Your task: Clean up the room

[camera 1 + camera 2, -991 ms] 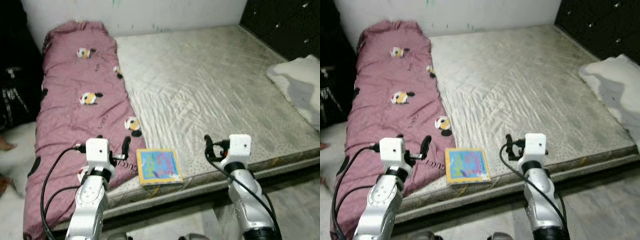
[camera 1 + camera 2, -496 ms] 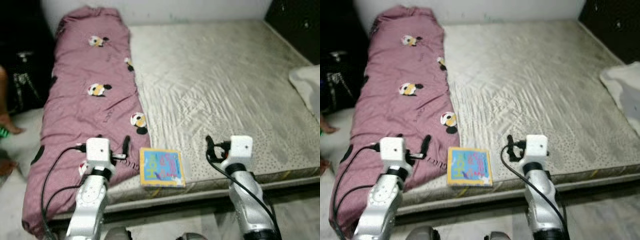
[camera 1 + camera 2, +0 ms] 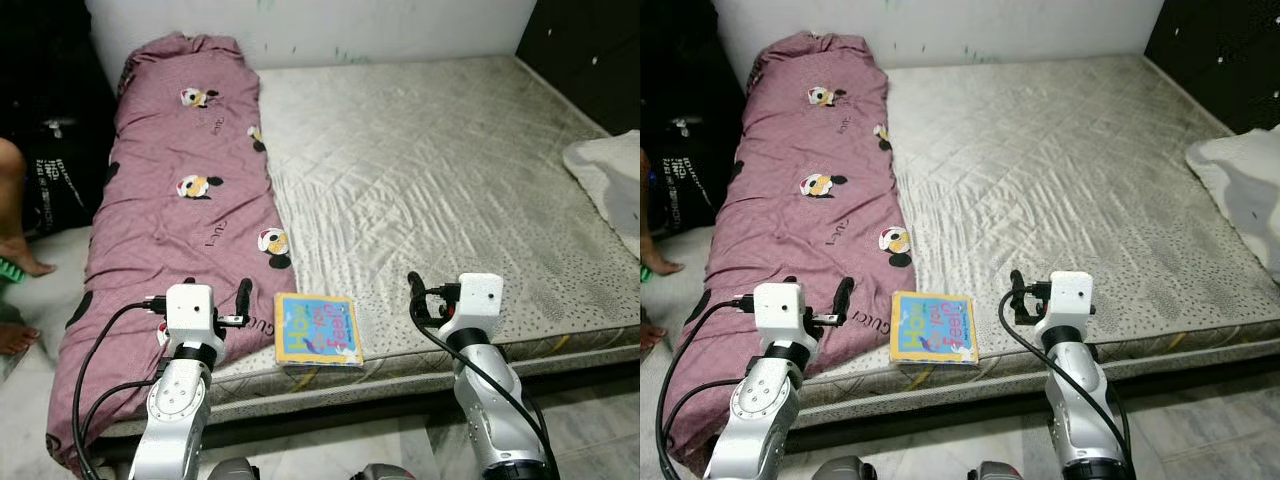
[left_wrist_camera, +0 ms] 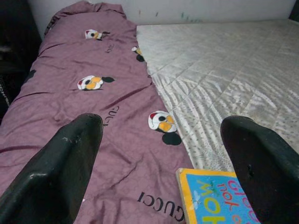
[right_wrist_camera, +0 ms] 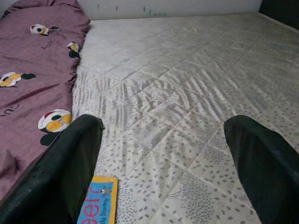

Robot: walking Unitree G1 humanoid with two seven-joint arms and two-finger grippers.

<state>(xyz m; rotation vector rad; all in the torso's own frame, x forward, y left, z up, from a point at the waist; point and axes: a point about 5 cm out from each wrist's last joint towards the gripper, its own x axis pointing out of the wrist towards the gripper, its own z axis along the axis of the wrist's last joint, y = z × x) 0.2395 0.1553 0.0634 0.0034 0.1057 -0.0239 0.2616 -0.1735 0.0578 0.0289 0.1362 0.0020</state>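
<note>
A mattress (image 3: 440, 170) spans the scene, with a folded quilt (image 3: 170, 210) lying along its left side from the far wall to the near edge. A book (image 3: 317, 330) lies flat at the mattress's near edge, just right of the quilt's near end and between the 2 grippers, the left gripper (image 3: 216, 292) over the quilt and the right gripper (image 3: 414, 292) over the bare mattress. A pillow (image 3: 610, 180) rests at the right edge, and a person's feet (image 3: 20, 300) stand on the floor left of the quilt.
</note>
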